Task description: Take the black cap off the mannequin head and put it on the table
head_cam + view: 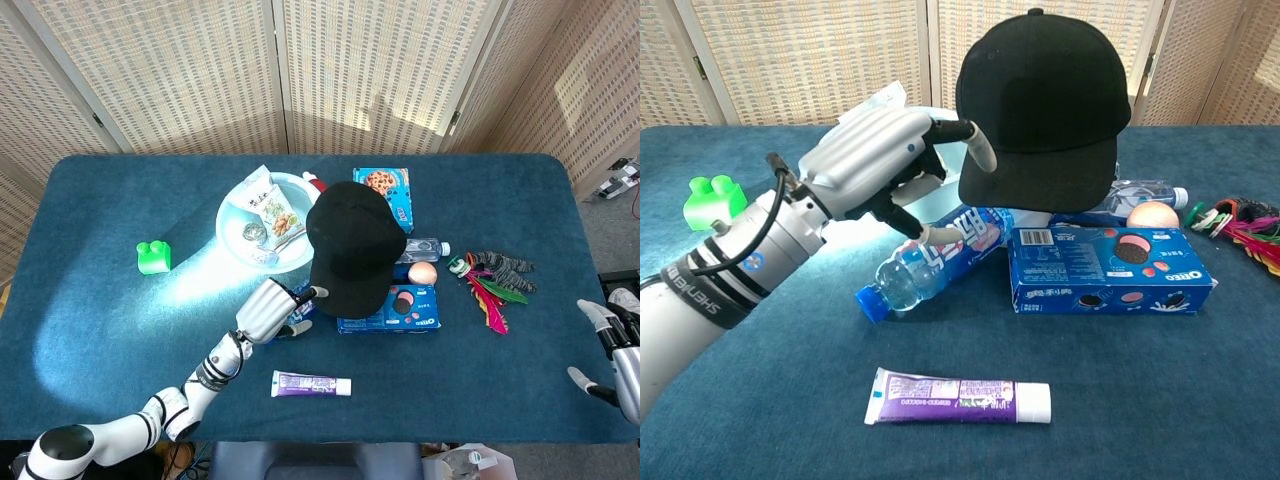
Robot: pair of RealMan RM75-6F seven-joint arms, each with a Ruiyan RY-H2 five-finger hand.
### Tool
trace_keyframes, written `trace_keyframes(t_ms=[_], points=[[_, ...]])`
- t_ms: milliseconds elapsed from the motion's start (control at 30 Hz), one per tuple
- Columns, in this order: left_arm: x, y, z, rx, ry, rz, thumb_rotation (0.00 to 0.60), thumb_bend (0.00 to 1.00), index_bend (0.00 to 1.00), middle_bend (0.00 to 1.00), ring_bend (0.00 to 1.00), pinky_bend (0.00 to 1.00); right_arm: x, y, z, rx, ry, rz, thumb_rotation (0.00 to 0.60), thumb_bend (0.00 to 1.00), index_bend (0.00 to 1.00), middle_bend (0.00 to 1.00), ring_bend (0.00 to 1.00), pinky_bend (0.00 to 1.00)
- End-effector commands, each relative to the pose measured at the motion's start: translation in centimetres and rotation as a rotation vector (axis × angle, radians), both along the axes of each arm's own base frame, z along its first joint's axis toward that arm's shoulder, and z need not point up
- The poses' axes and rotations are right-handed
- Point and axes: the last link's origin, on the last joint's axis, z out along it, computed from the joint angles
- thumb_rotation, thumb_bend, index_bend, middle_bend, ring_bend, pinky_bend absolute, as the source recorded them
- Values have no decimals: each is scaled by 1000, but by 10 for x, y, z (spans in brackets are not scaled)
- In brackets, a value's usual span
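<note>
The black cap point(350, 245) sits upright at the table's middle, brim toward me; it covers the mannequin head, which I cannot see. In the chest view the cap point(1045, 100) rises above the boxes. My left hand point(885, 165) is just left of the brim with its fingers apart, one fingertip point(983, 153) reaching the brim's left edge; it holds nothing. From above, the same hand point(268, 308) lies beside the cap's lower left. My right hand point(612, 350) hovers at the table's far right edge, fingers spread and empty, well away from the cap.
A blue-labelled water bottle point(925, 265) lies under my left hand. An Oreo box point(1105, 268) lies in front of the cap, a toothpaste tube point(958, 396) nearer me. A white bowl point(232, 215) of snack packs, a green toy point(153, 257) and coloured feathers point(492, 290) surround it.
</note>
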Motion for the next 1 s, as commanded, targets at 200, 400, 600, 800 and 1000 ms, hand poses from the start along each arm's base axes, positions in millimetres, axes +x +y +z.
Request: trace_keyframes(t_ms=[200, 400, 600, 800, 1000], points=[[7, 5, -9, 0, -25, 19, 600, 150, 393, 978, 1000, 1000, 0, 1, 1, -2, 1, -3, 600, 106, 154, 218, 137, 207], [10, 7, -13, -3, -40, 27, 600, 197, 392, 978, 1000, 1000, -1, 3, 2, -6, 2, -7, 600, 106, 154, 218, 137, 207], [14, 7, -15, -16, -69, 40, 600, 220, 390, 977, 1000, 1000, -1, 3, 2, -8, 3, -8, 600, 106, 154, 218, 137, 207], [20, 3, -19, -24, -79, 33, 600, 220, 377, 975, 1000, 1000, -1, 4, 3, -8, 4, -9, 600, 106, 154, 218, 137, 207], [29, 2, -25, -29, -84, 44, 600, 219, 368, 975, 1000, 1000, -1, 6, 4, -13, 8, -12, 600, 106, 154, 218, 137, 207]])
